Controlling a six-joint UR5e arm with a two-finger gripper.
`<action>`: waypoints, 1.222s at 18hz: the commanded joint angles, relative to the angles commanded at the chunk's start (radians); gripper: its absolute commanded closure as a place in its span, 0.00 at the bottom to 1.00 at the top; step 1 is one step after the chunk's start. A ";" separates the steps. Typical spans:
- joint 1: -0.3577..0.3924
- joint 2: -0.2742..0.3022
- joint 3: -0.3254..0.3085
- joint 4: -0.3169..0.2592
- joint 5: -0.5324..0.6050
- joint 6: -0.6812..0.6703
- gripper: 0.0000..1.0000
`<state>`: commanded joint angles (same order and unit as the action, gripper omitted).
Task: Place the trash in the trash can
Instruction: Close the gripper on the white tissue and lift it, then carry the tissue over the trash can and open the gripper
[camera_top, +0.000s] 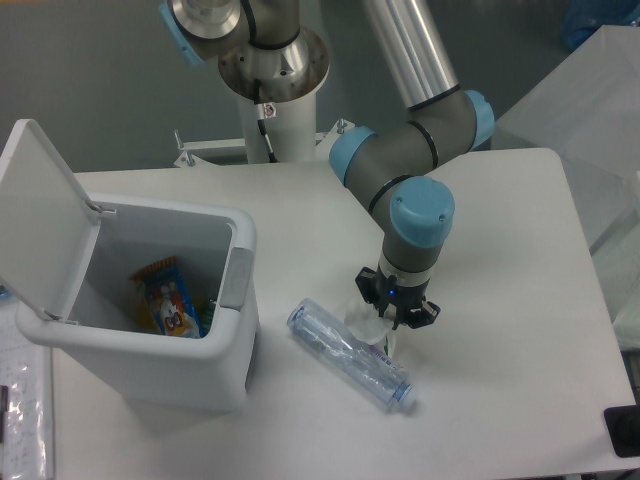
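Observation:
My gripper (392, 318) points straight down at the table, its fingers drawn together on a crumpled clear-white plastic wrapper (366, 322) that shows pale just left of the fingers. The clear crinkled plastic bottle (345, 352) lies on its side right below the gripper, its white cap toward the lower right. The bottle's upper side sits very near the plastic wrapper and fingers. The white trash can (242, 262) stands at the left with its flip lid (38, 215) raised, well apart from the gripper.
An orange-and-blue snack wrapper (165, 302) lies inside the trash can. The arm's base column (272, 90) rises at the table's far edge. A dark object (625, 430) sits at the lower right corner.

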<state>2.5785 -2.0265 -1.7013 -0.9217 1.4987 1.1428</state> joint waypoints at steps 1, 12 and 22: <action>0.012 0.018 0.008 -0.031 -0.003 0.006 0.68; 0.057 0.080 0.235 -0.256 -0.262 -0.056 0.68; 0.009 0.164 0.325 -0.247 -0.639 -0.372 0.67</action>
<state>2.5879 -1.8624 -1.3760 -1.1689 0.8594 0.7703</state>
